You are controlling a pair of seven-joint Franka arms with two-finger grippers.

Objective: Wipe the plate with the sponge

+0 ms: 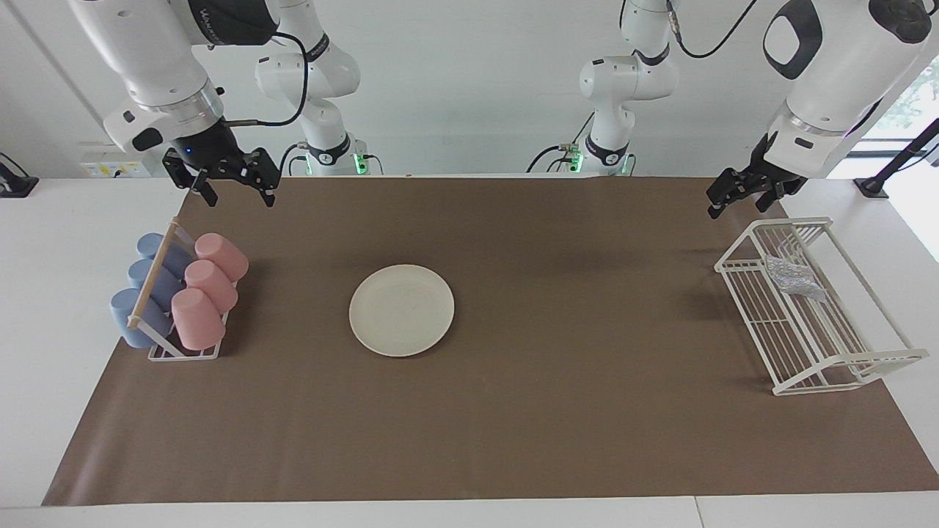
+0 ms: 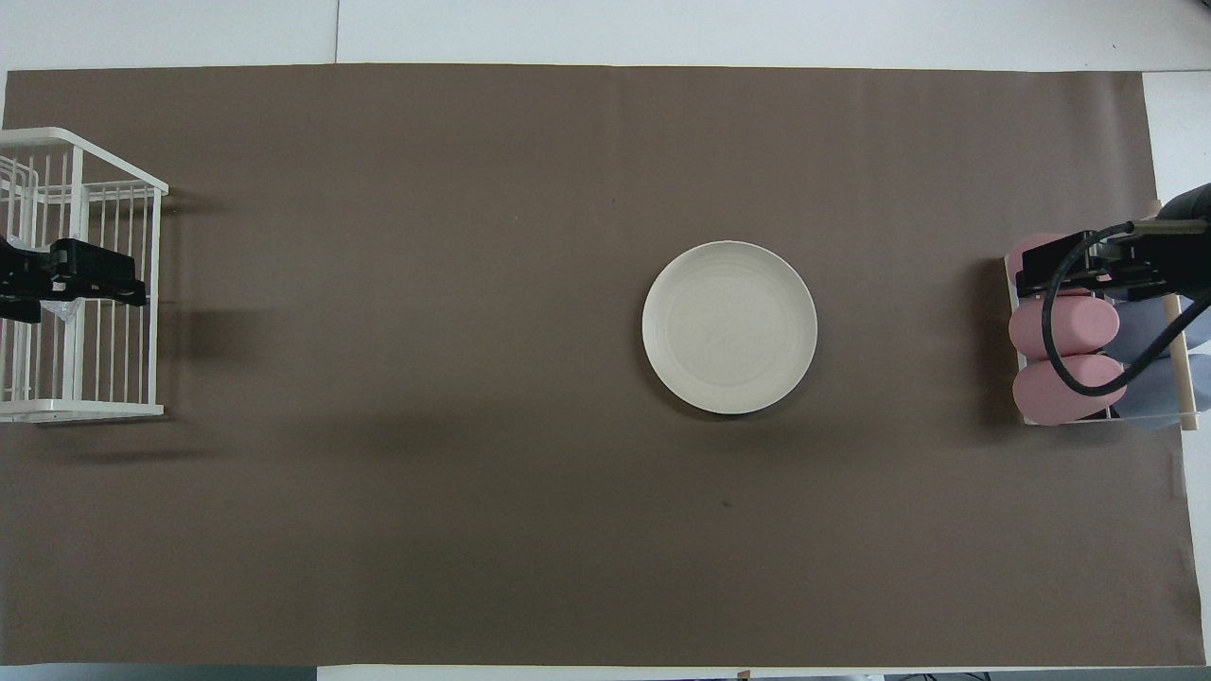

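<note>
Facing view: task not begun — sponge (image 1: pixel 796 279) lies in wire rack (image 1: pixel 843 363), plate (image 1: pixel 401 310) mid-bench. Right end effector (image 1: pixel 236 185) spread over the cups' (image 1: pixel 209 290) end; left end effector (image 1: pixel 742 196) above rack — spread unclear.

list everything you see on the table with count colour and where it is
plate: 1, cream-white, middle of the brown mat, nothing on it
sponge: 1, silvery-white, inside the wire basket
wire basket: 1, white, at the left arm's end of the table
pink cups: 3, pink, lying in the cup rack
blue cups: 3, blue, in the same rack beside the pink ones
cup rack: 1, white with a wooden bar, at the right arm's end of the table
brown mat: 1, brown, covers most of the table
left gripper: 1, black, raised over the wire basket
right gripper: 1, black, open, raised over the cup rack
</note>
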